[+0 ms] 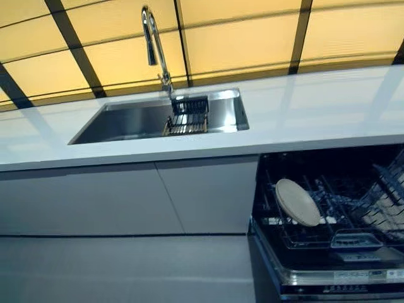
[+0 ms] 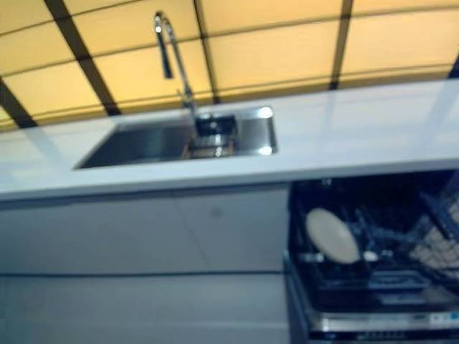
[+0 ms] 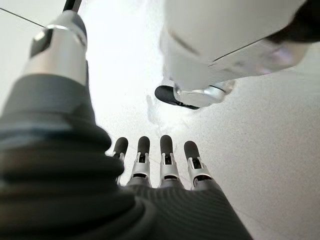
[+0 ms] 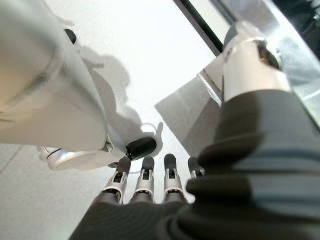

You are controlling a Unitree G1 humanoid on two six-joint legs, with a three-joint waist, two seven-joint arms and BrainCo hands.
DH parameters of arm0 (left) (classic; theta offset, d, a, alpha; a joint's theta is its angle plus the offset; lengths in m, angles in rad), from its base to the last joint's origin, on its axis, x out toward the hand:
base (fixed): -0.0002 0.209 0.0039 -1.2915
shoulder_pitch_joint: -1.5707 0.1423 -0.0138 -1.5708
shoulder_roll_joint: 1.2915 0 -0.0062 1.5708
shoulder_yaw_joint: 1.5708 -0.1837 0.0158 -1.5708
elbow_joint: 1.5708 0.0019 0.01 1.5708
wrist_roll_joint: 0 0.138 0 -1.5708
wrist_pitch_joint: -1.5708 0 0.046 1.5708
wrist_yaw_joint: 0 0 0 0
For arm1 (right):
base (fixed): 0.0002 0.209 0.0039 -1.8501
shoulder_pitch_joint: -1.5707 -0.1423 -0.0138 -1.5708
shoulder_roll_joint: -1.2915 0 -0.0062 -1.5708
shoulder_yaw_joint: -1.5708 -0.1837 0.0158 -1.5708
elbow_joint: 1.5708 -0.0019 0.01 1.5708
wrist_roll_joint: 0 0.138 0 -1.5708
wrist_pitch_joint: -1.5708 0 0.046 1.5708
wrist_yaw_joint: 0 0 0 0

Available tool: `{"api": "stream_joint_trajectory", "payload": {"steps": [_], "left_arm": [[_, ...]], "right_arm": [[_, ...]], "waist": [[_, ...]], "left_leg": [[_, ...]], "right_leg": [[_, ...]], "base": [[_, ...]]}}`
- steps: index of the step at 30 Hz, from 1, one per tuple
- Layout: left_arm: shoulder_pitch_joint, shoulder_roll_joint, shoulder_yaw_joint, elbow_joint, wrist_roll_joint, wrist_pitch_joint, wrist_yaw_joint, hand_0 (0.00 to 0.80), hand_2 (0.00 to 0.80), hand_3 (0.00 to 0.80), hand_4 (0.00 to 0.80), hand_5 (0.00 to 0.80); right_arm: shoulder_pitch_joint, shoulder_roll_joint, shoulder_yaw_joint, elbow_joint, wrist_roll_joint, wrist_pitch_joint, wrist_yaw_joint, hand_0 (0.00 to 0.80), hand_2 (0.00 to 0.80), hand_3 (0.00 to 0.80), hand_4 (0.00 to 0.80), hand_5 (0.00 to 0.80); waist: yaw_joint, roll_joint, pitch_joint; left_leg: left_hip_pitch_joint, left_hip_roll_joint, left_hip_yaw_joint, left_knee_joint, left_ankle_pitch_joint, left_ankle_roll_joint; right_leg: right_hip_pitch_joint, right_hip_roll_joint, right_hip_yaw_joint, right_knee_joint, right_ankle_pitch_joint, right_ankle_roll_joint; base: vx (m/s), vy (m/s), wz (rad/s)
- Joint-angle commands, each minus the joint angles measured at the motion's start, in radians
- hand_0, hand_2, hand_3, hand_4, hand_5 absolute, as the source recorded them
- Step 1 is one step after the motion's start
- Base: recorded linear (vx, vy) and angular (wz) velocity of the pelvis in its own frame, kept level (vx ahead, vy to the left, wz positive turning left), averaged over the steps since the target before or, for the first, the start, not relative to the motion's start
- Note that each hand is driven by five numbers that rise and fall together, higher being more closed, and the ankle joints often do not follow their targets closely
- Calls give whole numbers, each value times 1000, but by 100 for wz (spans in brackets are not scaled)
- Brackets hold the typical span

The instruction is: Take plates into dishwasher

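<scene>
Left eye view: plate [image 1: 297,202] in dishwasher rack [image 1: 353,242].

A single round, pale beige plate [image 1: 297,202] stands on edge, tilted, in the lower rack [image 1: 328,237] of the open dishwasher [image 1: 334,278]. It leans toward ten o'clock, its broad face showing. The dishwasher sits under the counter at about four o'clock of the scene.
</scene>
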Motion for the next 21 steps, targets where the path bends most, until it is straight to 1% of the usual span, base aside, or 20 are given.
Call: {"api": "stream_joint_trajectory", "payload": {"steps": [1,7,9,10,11,12,15,21], "left_arm": [[-23,37,4,28,-29,-21,-6,0,0,0,0,0],[3,6,-10,5,-30,-31,-4,0,0,0,0,0],[13,-3,-18,2,-29,-31,-8,0,0,0,0,0],[26,-12,-27,-3,-29,-29,-11,0,0,0,0,0],[34,-18,-33,-3,-30,-31,-13,0,0,0,0,0],[35,-19,-34,-3,-31,-31,-13,0,0,0,0,0],[57,-37,-55,-3,-41,-33,-23,0,0,0,0,0],[85,-49,-77,10,-34,-33,-36,0,0,0,0,0]], "right_arm": [[-49,5,-17,19,28,21,31,0,0,0,0,0],[-65,-1,-19,13,54,38,73,0,0,0,0,0],[-82,-11,-22,5,72,35,85,0,0,0,0,0],[-104,-23,-29,-11,103,43,100,0,0,0,0,0],[-119,-27,-31,-20,109,39,105,0,0,0,0,0],[-121,-28,-31,-22,111,37,106,0,0,0,0,0],[-192,-48,-29,-47,129,35,109,0,0,0,0,0],[-269,-68,-5,-103,139,65,97,0,0,0,0,0]], "waist": [[4,-40,61],[-1,2,78],[-3,21,88],[-3,40,97],[-4,50,103],[-4,52,104],[-7,84,117],[-14,107,127]], "left_leg": [[-131,9,-41,78,95,29],[-126,-17,-49,136,71,34],[-127,-24,-44,164,66,35],[-127,-37,-41,188,64,36],[-128,-45,-39,201,62,36],[-128,-47,-38,205,61,37],[-129,-71,-28,238,63,34],[-108,-84,-16,257,63,31]], "right_leg": [[35,22,11,229,-179,-121],[4,-13,27,307,-190,-129],[-12,-22,35,348,-201,-135],[-25,-29,43,380,-208,-139],[-33,-34,49,397,-212,-141],[-35,-35,51,402,-214,-142],[-60,-49,63,445,-221,-146],[-72,-65,74,476,-222,-147]], "base": [[4,80,-6],[18,121,-1],[48,164,-3],[60,191,1],[51,160,-1],[19,119,-3],[22,153,-3],[53,130,-7]]}}
